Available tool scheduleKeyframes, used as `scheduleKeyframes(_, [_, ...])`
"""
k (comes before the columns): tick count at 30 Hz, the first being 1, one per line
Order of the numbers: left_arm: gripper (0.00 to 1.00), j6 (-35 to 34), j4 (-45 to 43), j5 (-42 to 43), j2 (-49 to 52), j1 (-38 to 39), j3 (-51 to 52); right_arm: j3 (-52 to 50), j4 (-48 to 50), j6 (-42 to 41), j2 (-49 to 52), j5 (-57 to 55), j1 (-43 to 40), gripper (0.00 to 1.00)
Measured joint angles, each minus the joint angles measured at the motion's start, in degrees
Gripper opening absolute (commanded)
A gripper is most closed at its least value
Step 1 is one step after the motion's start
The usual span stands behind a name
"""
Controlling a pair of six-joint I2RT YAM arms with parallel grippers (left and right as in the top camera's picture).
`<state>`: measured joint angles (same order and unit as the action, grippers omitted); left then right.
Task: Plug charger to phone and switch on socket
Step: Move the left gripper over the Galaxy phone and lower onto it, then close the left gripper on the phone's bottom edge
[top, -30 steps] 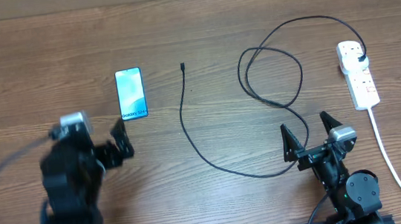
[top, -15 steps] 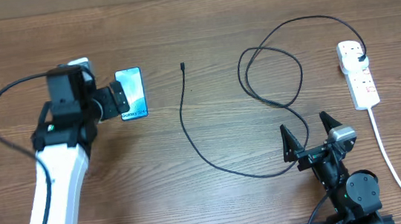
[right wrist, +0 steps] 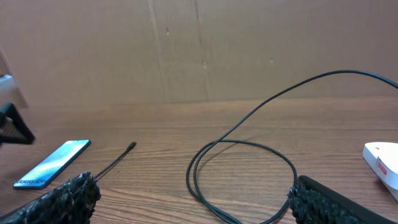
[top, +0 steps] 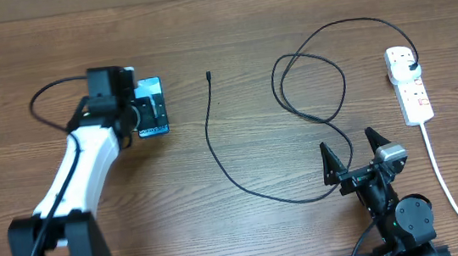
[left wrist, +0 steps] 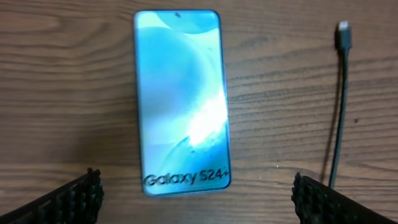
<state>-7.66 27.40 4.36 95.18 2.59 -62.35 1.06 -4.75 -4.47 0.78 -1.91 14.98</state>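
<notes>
The phone (top: 151, 88) lies flat on the table at the left, with a light blue screen and dark text at its near end. My left gripper (top: 147, 115) hovers over it, open and empty. In the left wrist view the phone (left wrist: 181, 99) fills the middle and its near end lies between my open fingers (left wrist: 196, 200). The charger, a thin black cable (top: 214, 147), has its connector tip (top: 209, 76) right of the phone, also seen in the left wrist view (left wrist: 343, 30). Its black plug (top: 413, 65) sits in the white socket (top: 411, 92). My right gripper (top: 353, 159) is open and empty.
The cable makes loose loops (top: 310, 85) at centre right, seen in the right wrist view (right wrist: 242, 174) just ahead of my right fingers (right wrist: 193, 205). The socket's thick white cord (top: 443, 178) runs down the right side. A cardboard wall (right wrist: 199, 50) stands at the table's far edge.
My left arm has swung from the front left up and to the right, and now sits over the phone. The right arm, cable and socket have not moved.
</notes>
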Motion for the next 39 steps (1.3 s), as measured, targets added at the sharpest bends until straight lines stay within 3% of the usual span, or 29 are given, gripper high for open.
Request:
scheduleKeyframes(7, [1.00, 0.4, 2.0, -4.9, 10.3, 4.2, -9.6, 0.0, 0.0, 0.0, 0.0, 0.0, 0.0, 1.00])
scheduleKeyframes(19, [1.00, -1.5, 12.8, -11.1, 25.3, 3.7, -27.4, 0.0, 0.0, 0.0, 0.0, 0.0, 0.0, 1.00])
scheduleKeyframes(39, [0.98, -4.4, 15.4, -11.9, 28.7, 3.6, -28.6, 0.0, 0.0, 0.0, 0.0, 0.0, 0.0, 1.00])
